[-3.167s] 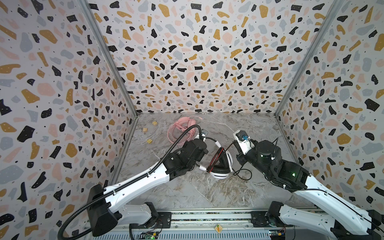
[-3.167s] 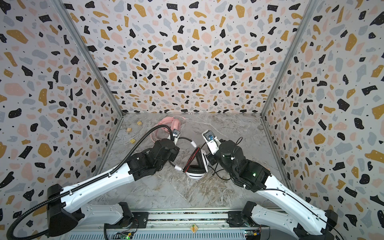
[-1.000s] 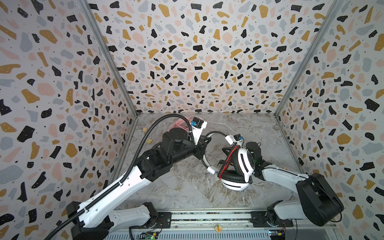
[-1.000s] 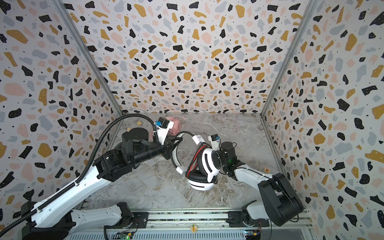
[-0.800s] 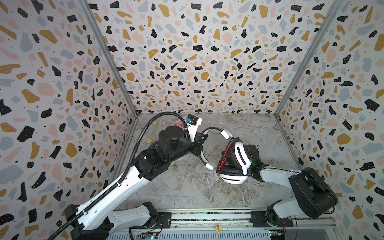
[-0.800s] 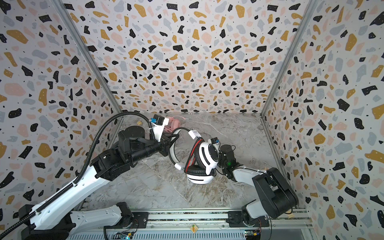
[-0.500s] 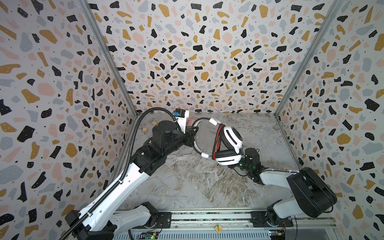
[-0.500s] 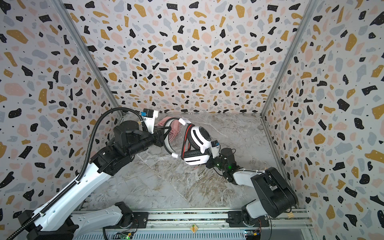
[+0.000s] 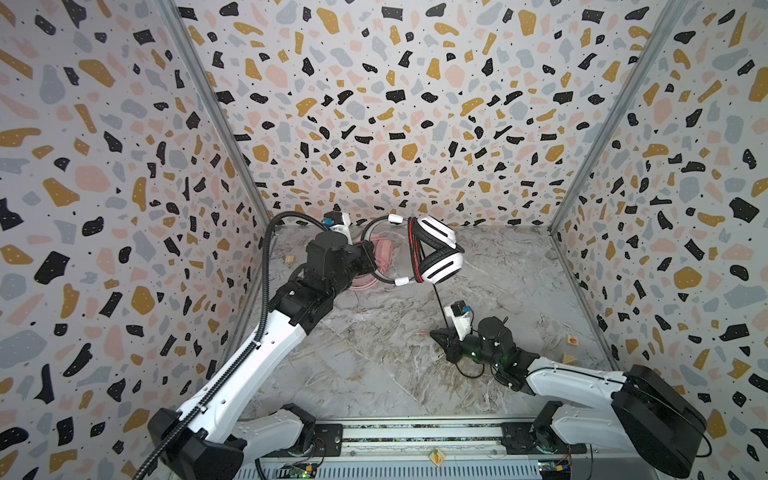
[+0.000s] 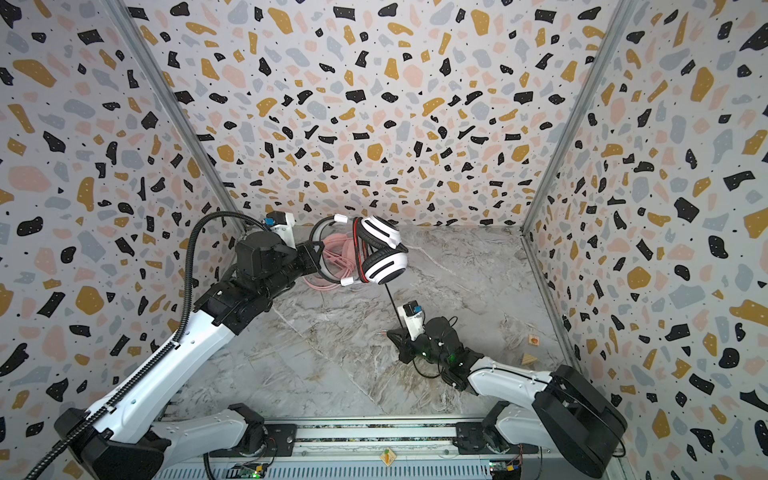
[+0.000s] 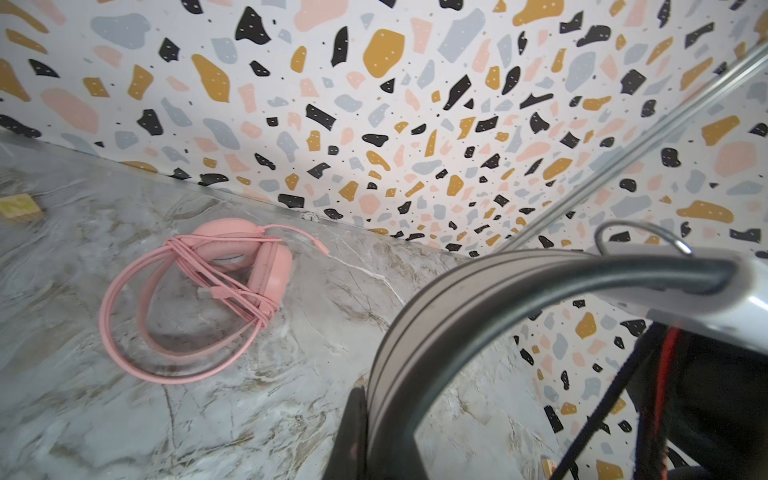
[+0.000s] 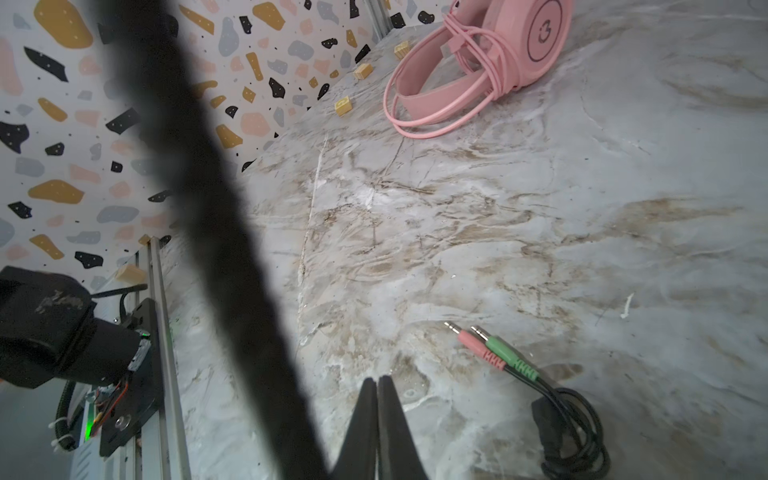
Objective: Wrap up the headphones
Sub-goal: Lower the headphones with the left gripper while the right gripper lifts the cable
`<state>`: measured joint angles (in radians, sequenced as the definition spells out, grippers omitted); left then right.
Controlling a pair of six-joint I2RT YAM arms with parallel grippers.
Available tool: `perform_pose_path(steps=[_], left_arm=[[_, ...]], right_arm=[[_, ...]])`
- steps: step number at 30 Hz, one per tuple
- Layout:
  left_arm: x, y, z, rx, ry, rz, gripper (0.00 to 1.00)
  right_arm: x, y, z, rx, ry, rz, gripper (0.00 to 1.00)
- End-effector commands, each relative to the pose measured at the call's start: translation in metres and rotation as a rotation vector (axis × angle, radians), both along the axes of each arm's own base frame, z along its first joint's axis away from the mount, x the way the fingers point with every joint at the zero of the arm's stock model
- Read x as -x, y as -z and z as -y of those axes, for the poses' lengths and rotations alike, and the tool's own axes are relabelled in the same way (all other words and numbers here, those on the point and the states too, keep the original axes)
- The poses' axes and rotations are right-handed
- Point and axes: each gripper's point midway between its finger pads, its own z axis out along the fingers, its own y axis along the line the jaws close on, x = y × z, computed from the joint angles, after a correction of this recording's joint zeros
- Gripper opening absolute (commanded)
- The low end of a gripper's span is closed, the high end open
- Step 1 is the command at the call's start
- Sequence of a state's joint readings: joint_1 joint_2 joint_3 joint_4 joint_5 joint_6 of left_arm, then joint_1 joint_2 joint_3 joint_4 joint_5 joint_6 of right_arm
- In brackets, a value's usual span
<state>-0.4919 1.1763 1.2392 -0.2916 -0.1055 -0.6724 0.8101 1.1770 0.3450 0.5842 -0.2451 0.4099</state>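
1. White headset [image 9: 440, 266] is airborne. Over the last second my left arm has swung it up and back, and it now hangs near the back wall, above the pink headset [image 11: 249, 257].
2. Left end effector [image 9: 372, 259] is clamped on the black headband; the wrist view shows the band running right past a finger [image 11: 353, 424].
3. Right end effector [image 9: 435, 333] has dropped away from the earcups and sits low by the worktop [image 9: 374, 374], jaws pressed together. Whether they pinch the cord [image 9: 438, 303], I can't tell.
4. That cord now runs straight from the lower earcup down to the right end effector, so I'd say the slack is pulled out.
5. Plugs [image 12: 486, 349] and a loose coil [image 12: 573, 419] lie on the worktop beside it, so I judge wrapping isn't finished on this one, though turns of cord already go round it by the earcups.
6. Pink one lies on the worktop with its cord already wound round it, so half the job looks done.
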Motion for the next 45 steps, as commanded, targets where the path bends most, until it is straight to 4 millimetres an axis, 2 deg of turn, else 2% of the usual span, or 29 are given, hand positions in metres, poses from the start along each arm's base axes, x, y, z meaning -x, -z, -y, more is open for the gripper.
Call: perform_pose_path(steps=[1,9,20,24,28,33,39,41,45], left_arm=[[-0.016,-0.078,-0.029,0.228,-0.181,0.203,0.0],[-0.037,-0.05,-0.046,0.188,-0.327,0.149,0.0],[-0.057,-0.008,-0.078,0.015,-0.567,0.047,0.0],[-0.071,0.018,-0.069,-0.065,-0.545,-0.003,0.0],[-0.077,0.046,-0.059,-0.131,-0.487,-0.047,0.0],[-0.068,0.077,-0.061,-0.222,-0.46,-0.087,0.0],[-0.041,0.097,-0.062,-0.404,-0.414,-0.092,0.0],[-0.033,0.105,-0.05,-0.448,-0.339,-0.09,0.0],[-0.008,0.119,-0.007,-0.537,-0.126,-0.091,0.0]], right_arm=[[0.016,0.024,0.011,0.12,0.018,-0.049,0.06],[0.045,0.006,0.009,0.15,-0.028,-0.018,0.05],[0.071,-0.04,-0.007,0.229,-0.095,0.075,0.04],[0.077,-0.052,-0.014,0.266,-0.1,0.118,0.05],[0.07,-0.069,-0.017,0.336,-0.074,0.172,0.05],[0.054,-0.101,-0.01,0.376,-0.005,0.27,0.05],[0.033,-0.133,0.007,0.459,0.089,0.367,0.05],[0.026,-0.142,0.011,0.472,0.106,0.379,0.05],[0.013,-0.155,0.017,0.504,0.141,0.42,0.06]])
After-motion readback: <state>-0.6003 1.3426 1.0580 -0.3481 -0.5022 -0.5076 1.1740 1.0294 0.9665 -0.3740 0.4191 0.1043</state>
